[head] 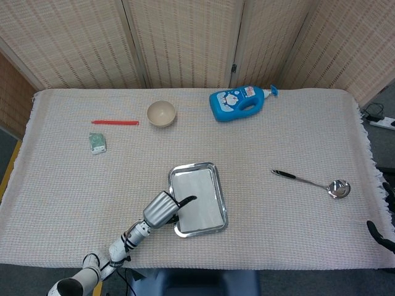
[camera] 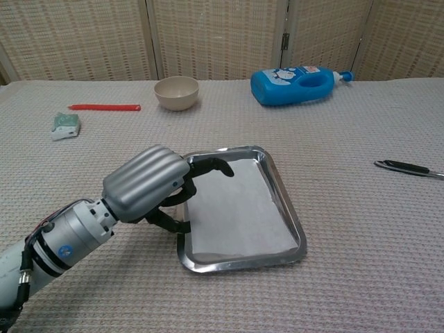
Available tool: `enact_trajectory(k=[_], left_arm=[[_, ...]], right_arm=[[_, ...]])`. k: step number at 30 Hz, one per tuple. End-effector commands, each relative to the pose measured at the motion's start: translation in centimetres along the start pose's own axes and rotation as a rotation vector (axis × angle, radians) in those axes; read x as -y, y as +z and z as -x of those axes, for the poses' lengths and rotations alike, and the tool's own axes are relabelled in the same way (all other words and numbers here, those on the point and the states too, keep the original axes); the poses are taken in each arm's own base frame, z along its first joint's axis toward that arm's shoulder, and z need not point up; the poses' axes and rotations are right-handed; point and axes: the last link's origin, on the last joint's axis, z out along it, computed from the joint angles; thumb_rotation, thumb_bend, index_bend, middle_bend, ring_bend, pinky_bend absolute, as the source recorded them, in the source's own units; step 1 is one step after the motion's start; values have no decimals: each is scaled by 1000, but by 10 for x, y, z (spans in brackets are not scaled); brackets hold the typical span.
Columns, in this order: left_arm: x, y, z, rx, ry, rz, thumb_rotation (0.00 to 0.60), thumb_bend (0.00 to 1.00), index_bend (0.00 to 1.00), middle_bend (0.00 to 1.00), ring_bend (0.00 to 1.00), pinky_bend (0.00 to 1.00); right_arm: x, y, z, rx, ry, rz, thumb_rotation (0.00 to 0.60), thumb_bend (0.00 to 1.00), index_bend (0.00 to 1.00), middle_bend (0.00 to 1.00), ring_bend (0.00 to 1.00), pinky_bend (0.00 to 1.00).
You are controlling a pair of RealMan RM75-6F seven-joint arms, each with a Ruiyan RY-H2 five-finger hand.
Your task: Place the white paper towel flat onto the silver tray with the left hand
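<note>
The white paper towel (head: 199,200) (camera: 239,208) lies flat inside the silver tray (head: 221,196) (camera: 288,208) near the table's front middle. My left hand (head: 162,209) (camera: 149,184) hovers at the tray's left rim. One dark finger (camera: 215,166) stretches out over the towel's left part, the others hang apart below it, and it holds nothing. At the far right edge of the head view only a dark sliver of my right hand (head: 379,235) shows, too little to read its fingers.
A beige bowl (head: 161,113) (camera: 176,92), a red pen (head: 115,122) and a small green packet (head: 97,143) lie at the back left. A blue bottle (head: 237,102) lies on its side at the back. A metal ladle (head: 311,182) rests to the right.
</note>
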Motion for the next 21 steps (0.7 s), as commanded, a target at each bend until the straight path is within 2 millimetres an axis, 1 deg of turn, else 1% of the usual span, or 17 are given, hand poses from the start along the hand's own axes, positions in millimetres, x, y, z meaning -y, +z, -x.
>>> enact_trajectory(k=[1,6,14,21], left_arm=[[1,-2,0,9,38,-11,600,221,271,1000,1000,1000],[1,-3,-4,14,115,-30,600,187,276,1000,1000,1000],[-6,-4,-16,14,146,-46,600,153,283,1000,1000,1000],[-24,1,-25,-8,164,-37,600,151,283,1000,1000,1000]], right_arm=[[2,-1,0,-1,0,-10,600,362,0,0,0,0],[3,-3,-2,-8,2,-15,600,363,0,0,0,0],[4,-5,-4,-14,8,-28,600,363,0,0,0,0],[7,-7,-4,-13,15,-42,600,363,0,0,0,0]])
